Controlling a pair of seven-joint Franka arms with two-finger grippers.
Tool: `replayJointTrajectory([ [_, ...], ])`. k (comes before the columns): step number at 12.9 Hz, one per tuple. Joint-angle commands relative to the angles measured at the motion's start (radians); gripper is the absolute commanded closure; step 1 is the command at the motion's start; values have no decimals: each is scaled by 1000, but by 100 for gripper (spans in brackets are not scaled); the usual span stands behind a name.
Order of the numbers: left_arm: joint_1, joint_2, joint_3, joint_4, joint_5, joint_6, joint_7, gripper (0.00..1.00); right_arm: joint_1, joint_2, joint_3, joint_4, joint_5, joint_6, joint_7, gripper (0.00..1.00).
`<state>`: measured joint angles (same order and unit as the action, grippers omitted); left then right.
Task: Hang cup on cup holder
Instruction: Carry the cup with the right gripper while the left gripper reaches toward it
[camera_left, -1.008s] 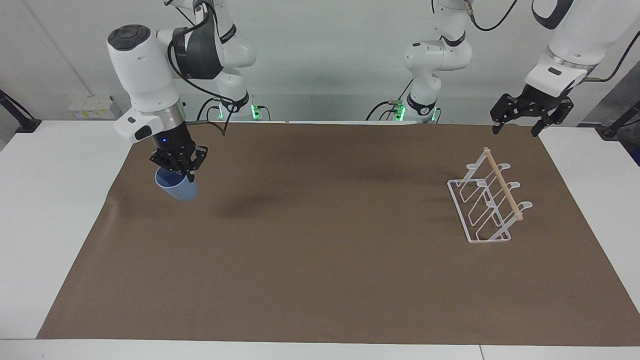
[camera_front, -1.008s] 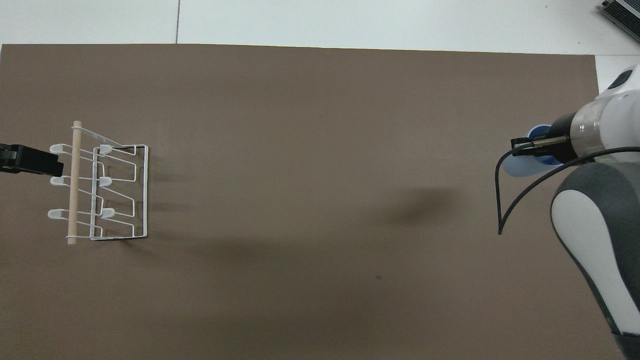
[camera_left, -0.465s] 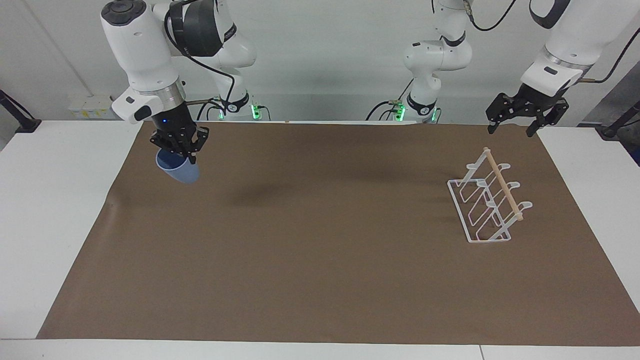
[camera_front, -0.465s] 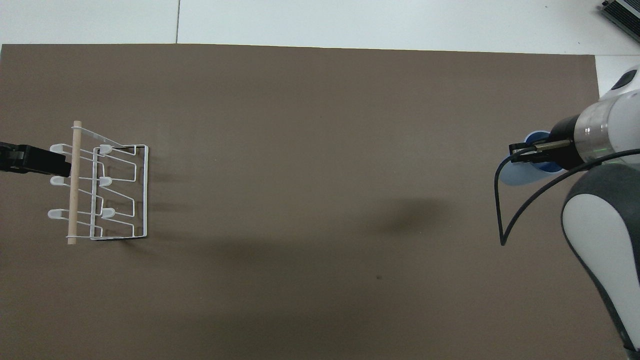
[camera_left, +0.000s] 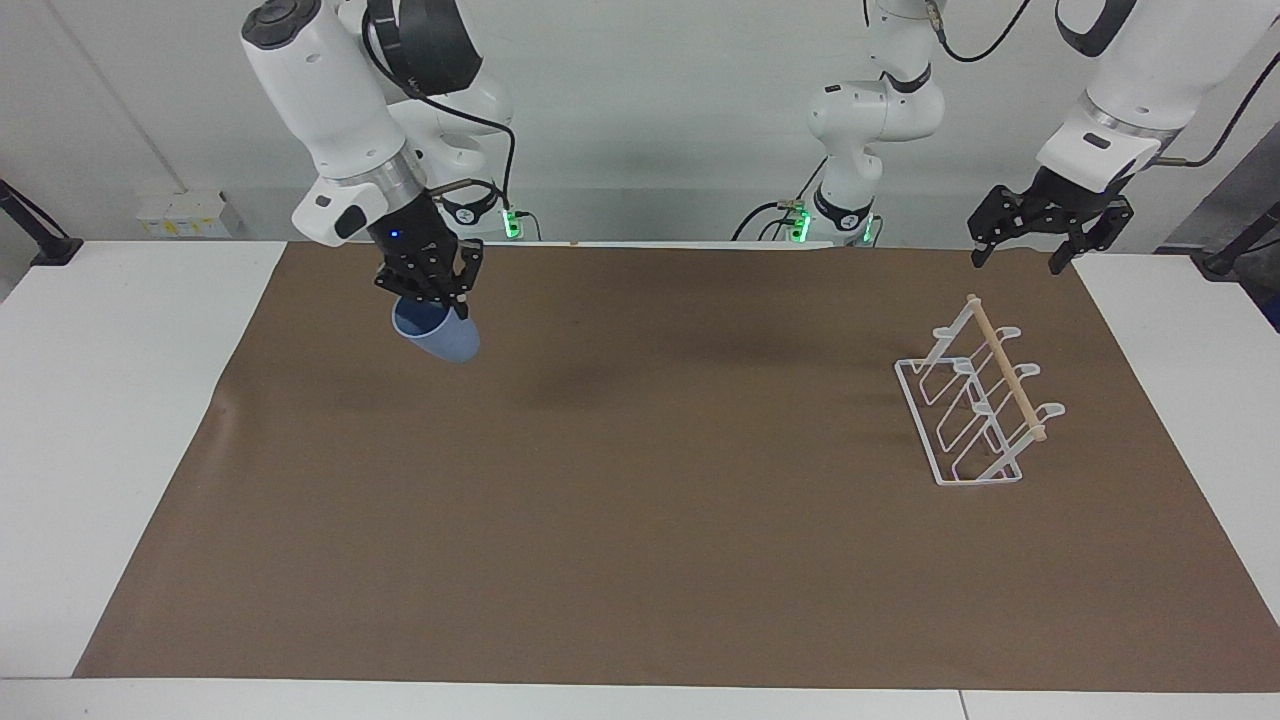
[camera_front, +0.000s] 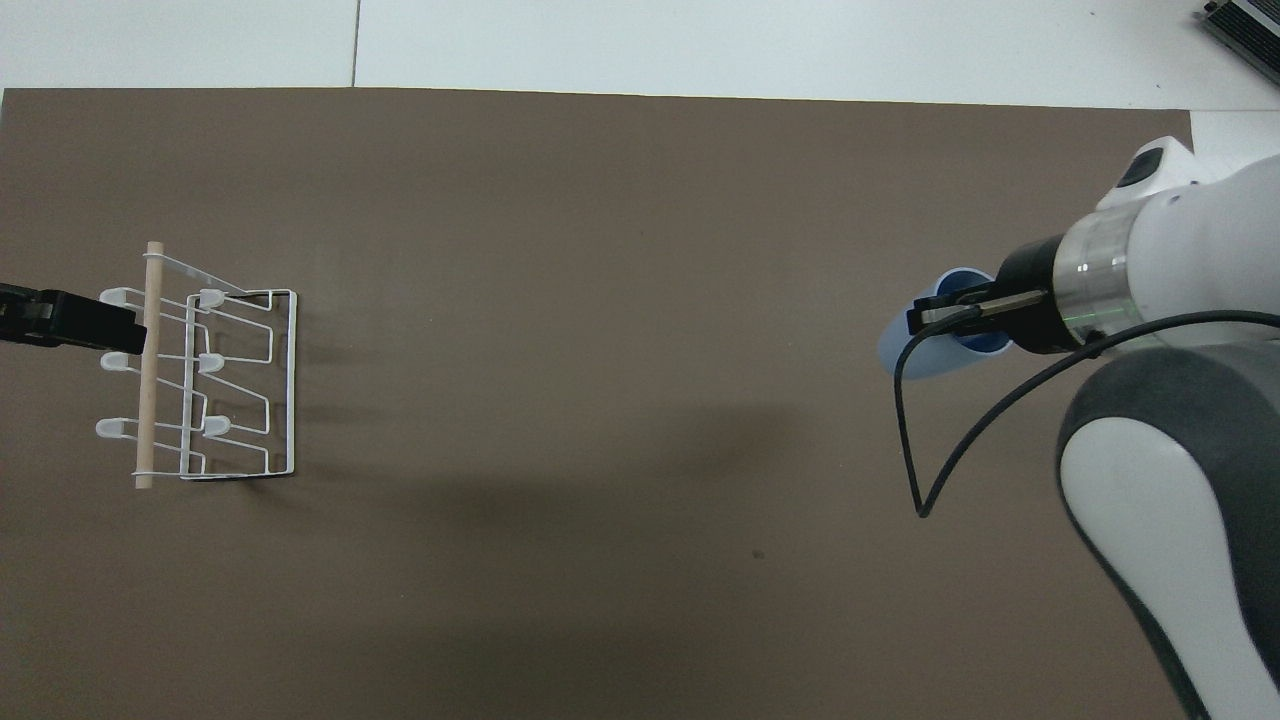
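1. The right gripper (camera_left: 447, 303), its jaws pinching the rim of the small light-blue tapered plastic cup (camera_left: 440, 337), has carried it up and inward from the right arm's end of the tabletop over the last second.
2. The cup now hangs tilted in the air above the brown paper mat (camera_left: 640, 520), clear of the surface (its shadow lies apart from it on the mat).
3. The white wire cup holder with a light wooden dowel (camera_left: 978, 400) stands untouched at the left arm's end, well apart from the cup.
4. The left gripper (camera_left: 1022, 254) waits over the mat's edge just beside the holder, jaws spread and empty.
5. Judged from this, lifting is done and transport across the mat has begun; hanging is not yet done.
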<state>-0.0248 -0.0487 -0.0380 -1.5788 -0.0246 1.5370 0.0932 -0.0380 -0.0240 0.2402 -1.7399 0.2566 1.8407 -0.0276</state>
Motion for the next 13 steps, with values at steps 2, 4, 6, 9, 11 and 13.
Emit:
replayJointTrajectory([
  [2,-24,-26,10,-33,-9,11,2,0,-5,6,100,20,145,23,38,100],
  [4,-29,-29,9,-35,-9,8,9,0,-5,6,123,23,286,41,87,100],
  [6,-29,-30,3,-36,-9,8,110,0,-5,6,149,23,409,86,98,100],
  [9,-47,-39,-3,-53,-9,9,253,0,-3,6,191,22,565,170,115,100],
  [11,-82,-40,-3,-55,-9,8,359,0,-3,6,227,22,628,228,178,100],
  [13,-141,-43,-2,-56,-9,9,408,0,-3,6,254,22,677,241,247,100],
])
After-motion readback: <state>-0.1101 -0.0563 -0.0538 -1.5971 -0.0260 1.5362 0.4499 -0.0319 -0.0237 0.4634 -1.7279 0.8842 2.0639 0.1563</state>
